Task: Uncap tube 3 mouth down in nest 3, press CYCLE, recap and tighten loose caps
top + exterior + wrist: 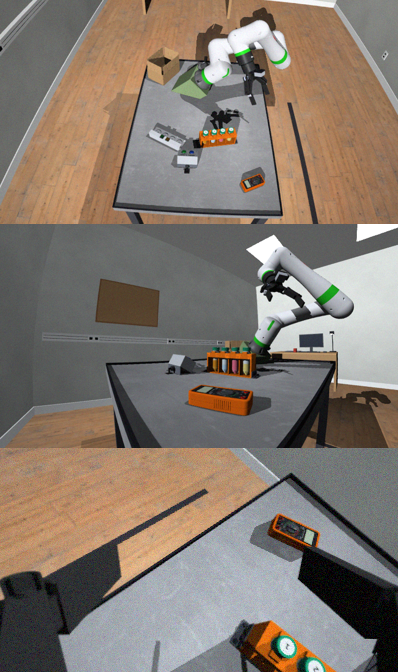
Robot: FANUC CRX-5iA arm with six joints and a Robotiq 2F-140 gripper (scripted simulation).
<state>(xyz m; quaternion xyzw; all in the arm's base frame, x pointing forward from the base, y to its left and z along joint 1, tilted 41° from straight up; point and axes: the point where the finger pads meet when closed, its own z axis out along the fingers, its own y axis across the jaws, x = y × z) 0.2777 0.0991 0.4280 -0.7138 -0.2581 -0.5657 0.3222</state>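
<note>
The orange decapping station point(218, 136) stands mid-table with four tubes, each wearing a green cap. Tube 3's cap point(213, 131) point(224, 349) is second from the left in this view, over the bluish tube. The white cap tray point(166, 136) lies left of the station, its nests empty and both lamps dark. The grey key housing point(187, 157) holds the green READY key point(183, 151) and the blue CYCLE key point(191, 152), both unlit. My gripper point(257, 93) point(284, 297) is open and empty, high above the table's far right edge. The wrist view shows the station's end point(280, 648) between the spread fingers.
An open cardboard box point(162, 65) and a green wedge block point(191, 81) stand at the far end beside the arm's base. An orange multimeter point(252, 182) lies near the front right corner; it also shows in the wrist view point(294, 531).
</note>
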